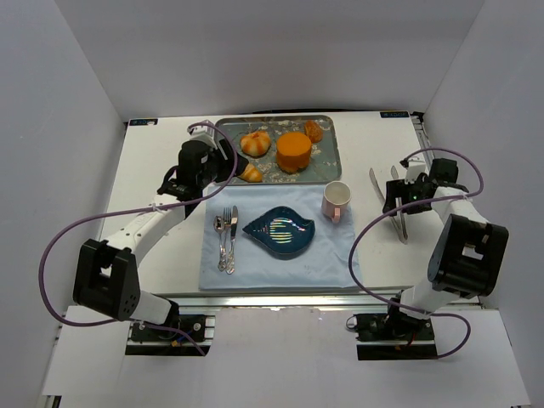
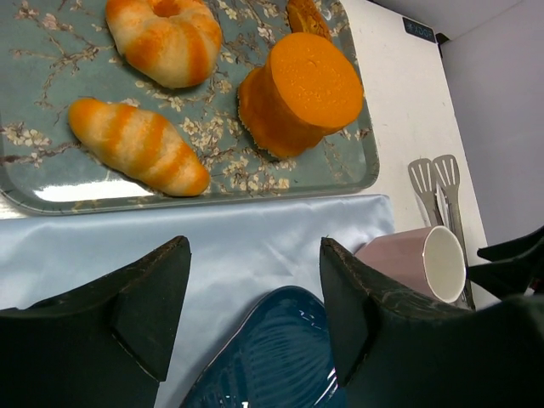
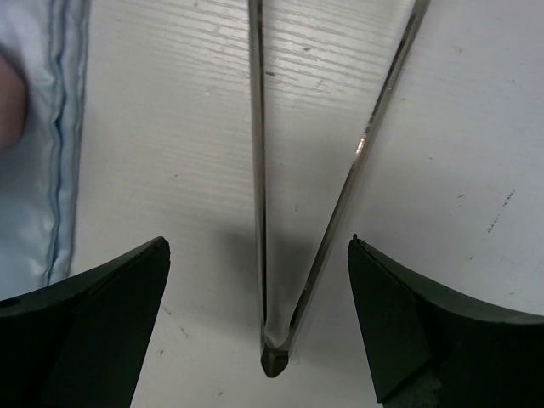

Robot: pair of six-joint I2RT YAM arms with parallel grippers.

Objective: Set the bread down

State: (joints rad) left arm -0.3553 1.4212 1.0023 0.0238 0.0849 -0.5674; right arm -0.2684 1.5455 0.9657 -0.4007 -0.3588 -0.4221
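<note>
The bread sits on the tray. Left pincer gapes wide (empty); right pincer, also wide, hangs over tongs.

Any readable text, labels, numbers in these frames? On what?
No text is legible in any view.
Dark tag at the far right table corner: faint light marks, too blurred to read.
Dark tag at the far left table corner: too small to read.
Tray: blossom pattern only, no lettering.
Cup and plate: no markings visible.
</note>
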